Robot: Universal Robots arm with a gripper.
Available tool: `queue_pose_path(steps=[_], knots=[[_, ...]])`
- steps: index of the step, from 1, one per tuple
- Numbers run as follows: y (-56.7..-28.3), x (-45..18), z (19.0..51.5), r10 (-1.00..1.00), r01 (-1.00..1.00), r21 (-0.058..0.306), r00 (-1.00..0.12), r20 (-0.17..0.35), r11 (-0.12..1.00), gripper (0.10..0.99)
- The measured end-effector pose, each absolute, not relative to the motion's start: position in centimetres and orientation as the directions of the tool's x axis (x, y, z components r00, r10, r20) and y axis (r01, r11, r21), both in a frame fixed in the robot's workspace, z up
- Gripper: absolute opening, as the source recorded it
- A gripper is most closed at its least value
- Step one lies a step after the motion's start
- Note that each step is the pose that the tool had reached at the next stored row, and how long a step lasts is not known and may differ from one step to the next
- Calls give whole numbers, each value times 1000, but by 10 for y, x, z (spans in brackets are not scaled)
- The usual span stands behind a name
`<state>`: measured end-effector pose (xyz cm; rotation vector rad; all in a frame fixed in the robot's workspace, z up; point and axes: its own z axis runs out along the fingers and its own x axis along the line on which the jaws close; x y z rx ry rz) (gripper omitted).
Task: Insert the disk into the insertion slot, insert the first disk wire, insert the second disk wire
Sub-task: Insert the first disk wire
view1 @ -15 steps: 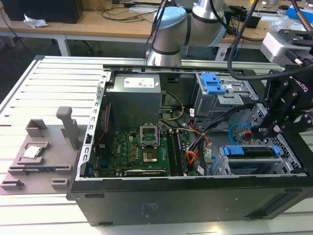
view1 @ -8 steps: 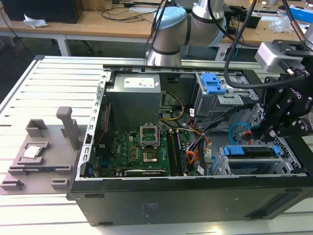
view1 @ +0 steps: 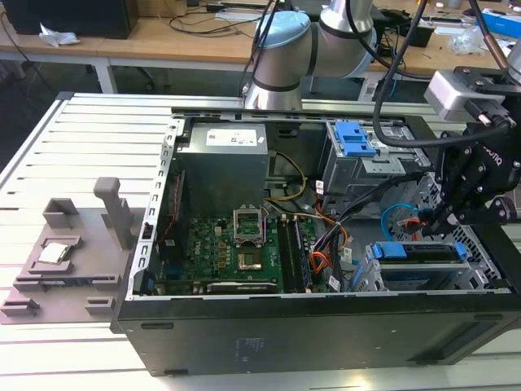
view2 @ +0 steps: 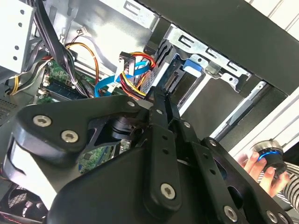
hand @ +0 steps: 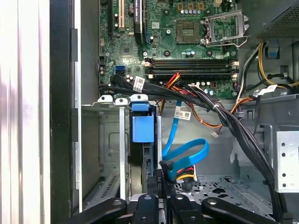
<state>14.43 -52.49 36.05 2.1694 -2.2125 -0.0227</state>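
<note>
Second wrist view: gripper (view2: 160, 94) jaws narrow, holding the blue cable's plug; loose wire plugs (view2: 130, 65) just beside them could snag against the disk (view2: 190, 65).

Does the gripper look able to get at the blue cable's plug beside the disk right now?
Yes. The plug is held in the gripper, beside the disk seated in the insertion slot; the black cable bundle passes farther off.

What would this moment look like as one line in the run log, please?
disk: in slot | gripper: at disk's end, holding blue wire's plug | wire seating: cannot tell
</note>
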Motion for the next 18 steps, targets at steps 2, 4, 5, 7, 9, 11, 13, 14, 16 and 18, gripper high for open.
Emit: queue_pose_path(steps=[2, 4, 5, 7, 9, 11, 13, 14, 16, 18], knots=[[-529, 144, 359, -1000, -999, 41, -19, 20, 20, 165], [-531, 147, 357, -1000, -999, 41, -19, 20, 20, 165], [-532, 148, 354, -1000, -999, 41, -19, 20, 20, 165], [-533, 148, 350, -1000, -999, 41, -19, 20, 20, 165], [-533, 151, 348, -1000, -999, 42, -20, 20, 20, 165], [-533, 153, 347, -1000, -999, 42, -20, 20, 21, 165], [-533, 154, 346, -1000, -999, 42, -20, 19, 21, 165], [-533, 155, 346, -1000, -999, 42, -20, 19, 21, 165], [-533, 156, 345, -1000, -999, 42, -21, 18, 22, 165], [-533, 157, 343, -1000, -999, 42, -22, 18, 23, 165]])
